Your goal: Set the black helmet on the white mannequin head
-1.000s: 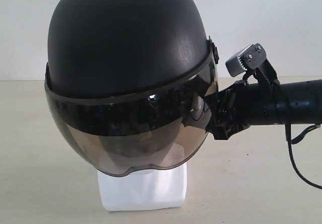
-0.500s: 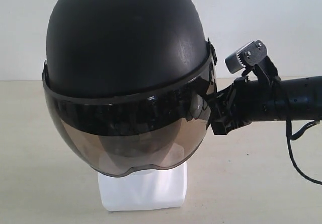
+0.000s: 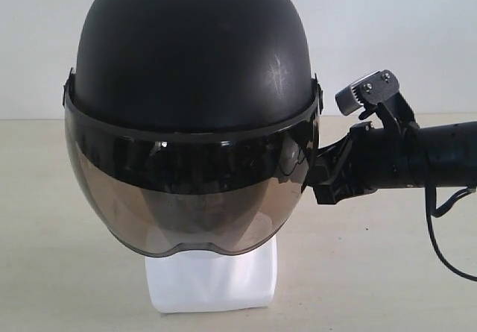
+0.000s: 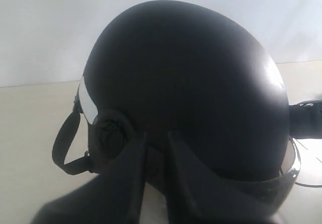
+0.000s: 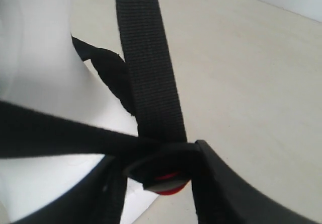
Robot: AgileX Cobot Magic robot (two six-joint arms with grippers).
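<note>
Helmet (image 3: 194, 56) is down over the head (image 3: 212, 283) with the shell sitting level. It covers the face fully, so in the exterior view only the white base shows under the visor (image 3: 186, 198). Placement looks basically done, and the step in hand reads as seating and release, not transport. Left claw (image 4: 156, 138) is narrow, fingers nearly closed in front of the helmet with nothing between them, and isn't clamped on its rim. Right claw (image 5: 161, 171) is in under the helmet's side by the neck, partly closed where the strap (image 5: 148, 68) ends. It looks pinched on the red buckle (image 5: 168, 179), though I can't confirm contact on the far finger. Next, my read: check that the helmet bears on the head and not on the claws. Then release the buckle and back each claw straight out. Risk: a snagged strap or rim drag tilts the helmet or tips the head.
</note>
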